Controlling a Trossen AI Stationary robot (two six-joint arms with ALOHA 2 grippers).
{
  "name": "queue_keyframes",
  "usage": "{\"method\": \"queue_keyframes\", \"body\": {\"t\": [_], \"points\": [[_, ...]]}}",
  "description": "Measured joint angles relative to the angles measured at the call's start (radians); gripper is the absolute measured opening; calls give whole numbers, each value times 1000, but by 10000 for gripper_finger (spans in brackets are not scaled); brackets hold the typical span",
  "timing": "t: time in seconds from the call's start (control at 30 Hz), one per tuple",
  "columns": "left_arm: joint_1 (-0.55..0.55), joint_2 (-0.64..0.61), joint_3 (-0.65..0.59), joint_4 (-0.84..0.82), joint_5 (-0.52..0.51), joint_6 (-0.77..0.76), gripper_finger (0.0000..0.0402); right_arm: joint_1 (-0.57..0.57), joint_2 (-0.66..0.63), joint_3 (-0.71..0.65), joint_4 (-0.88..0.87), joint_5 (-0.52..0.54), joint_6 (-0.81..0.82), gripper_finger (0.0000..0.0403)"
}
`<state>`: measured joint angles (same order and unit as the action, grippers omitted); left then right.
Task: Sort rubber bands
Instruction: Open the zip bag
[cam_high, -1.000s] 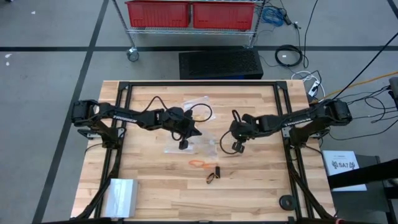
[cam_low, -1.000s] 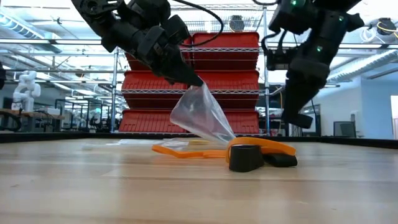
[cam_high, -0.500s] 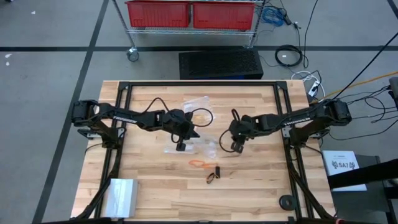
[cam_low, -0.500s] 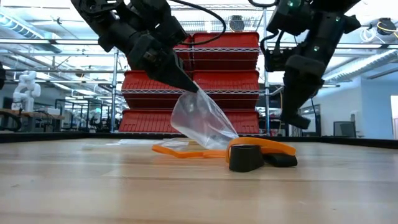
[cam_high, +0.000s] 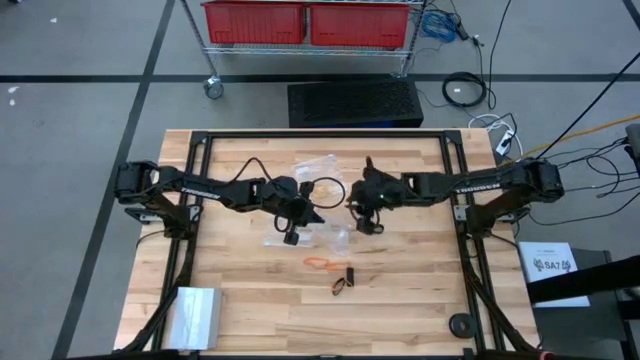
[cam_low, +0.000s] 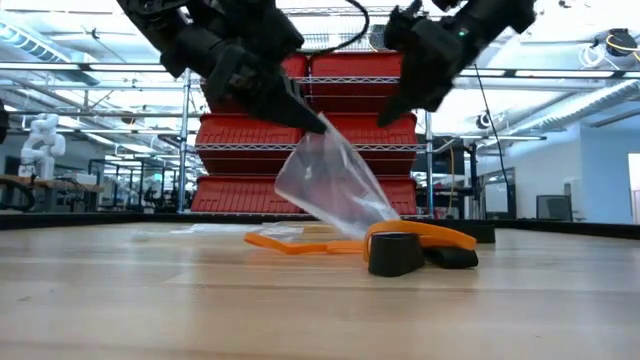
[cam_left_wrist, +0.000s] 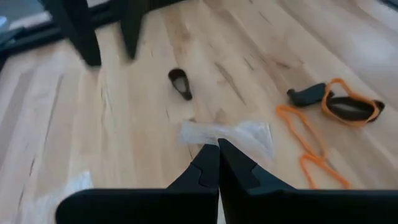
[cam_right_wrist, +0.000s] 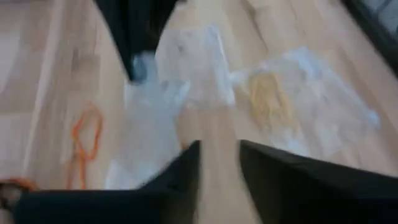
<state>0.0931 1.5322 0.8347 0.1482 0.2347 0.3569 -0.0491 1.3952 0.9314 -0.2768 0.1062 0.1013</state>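
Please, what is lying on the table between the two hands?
In the high view, only clear bags lie between the left hand and the right hand; the left hand is pinching one of them.

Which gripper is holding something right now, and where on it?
The left gripper pinches a clear plastic bag by its raised top corner. The right gripper is open, holding nothing.

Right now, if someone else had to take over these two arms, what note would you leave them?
Left gripper: shut on a clear bag, holding its corner up off the table.
Right gripper: open, empty, above the bags mid-table.
Loose bands: orange, black and a black-and-tan one, on the wood in front of the bags.
Done: some yellowish bands lie in another bag.
Left: bag the loose ones by colour.
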Motion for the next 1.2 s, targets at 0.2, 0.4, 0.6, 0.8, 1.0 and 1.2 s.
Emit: {"method": "queue_keyframes", "body": {"t": [0.2, 0.4, 0.6, 0.8, 1.0, 1.2], "points": [[-9, -9, 22, -4, 1, 38, 0, -67, 36, -1, 25, -99, -92, 11], [-9, -10, 45, -15, 1, 45, 0, -47, 82, -1, 89, -243, -121, 1], [-8, -10, 52, -31, -24, 45, 0, 9, 81, -2, 89, -248, -76, 0], [-8, -10, 53, -27, -26, 45, 0, 28, 94, -2, 115, -183, -68, 0], [-17, -10, 53, -34, -26, 44, 0, 11, 41, -1, 40, -22, -85, 0], [-17, -10, 53, -29, -27, 42, 0, 4, 102, -2, 94, -184, -117, 0]]}}
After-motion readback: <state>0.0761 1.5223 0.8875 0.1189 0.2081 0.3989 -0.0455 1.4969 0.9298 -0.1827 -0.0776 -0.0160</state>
